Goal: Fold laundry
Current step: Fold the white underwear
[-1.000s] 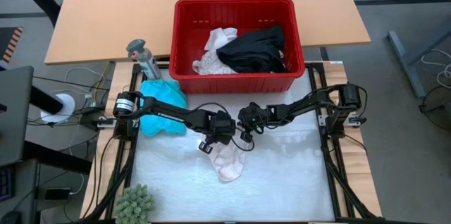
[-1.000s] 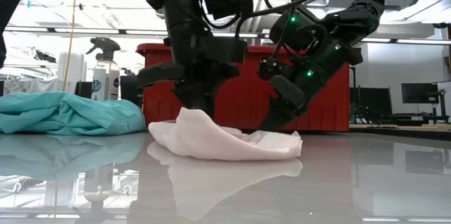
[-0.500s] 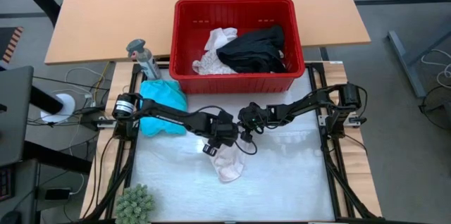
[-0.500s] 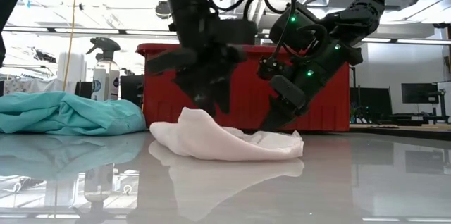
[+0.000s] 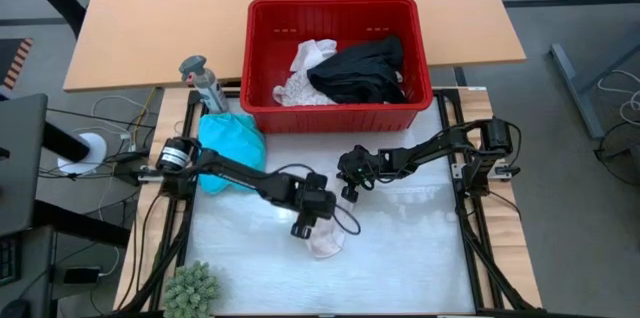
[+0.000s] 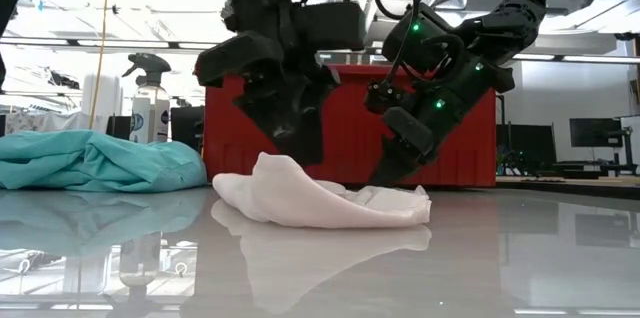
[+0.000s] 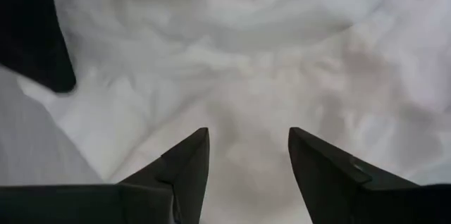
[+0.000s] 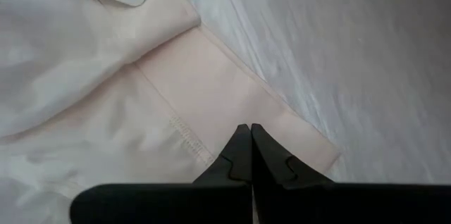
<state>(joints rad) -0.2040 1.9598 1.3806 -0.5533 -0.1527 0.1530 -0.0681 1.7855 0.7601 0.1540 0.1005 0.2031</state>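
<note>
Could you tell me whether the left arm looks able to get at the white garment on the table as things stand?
Probably yes: the left tool hangs open right over the white garment, with nothing between them.

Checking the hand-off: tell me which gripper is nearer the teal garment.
Left. The left gripper hangs over the white garment, closer to the teal garment; the right gripper sits farther right.

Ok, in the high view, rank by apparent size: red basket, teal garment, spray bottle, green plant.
1. red basket, clearly largest.
2. teal garment, partly hidden by the left arm.
3. spray bottle and green plant: look alike in size; the plant is cut off at the edge, so unranked.
</note>
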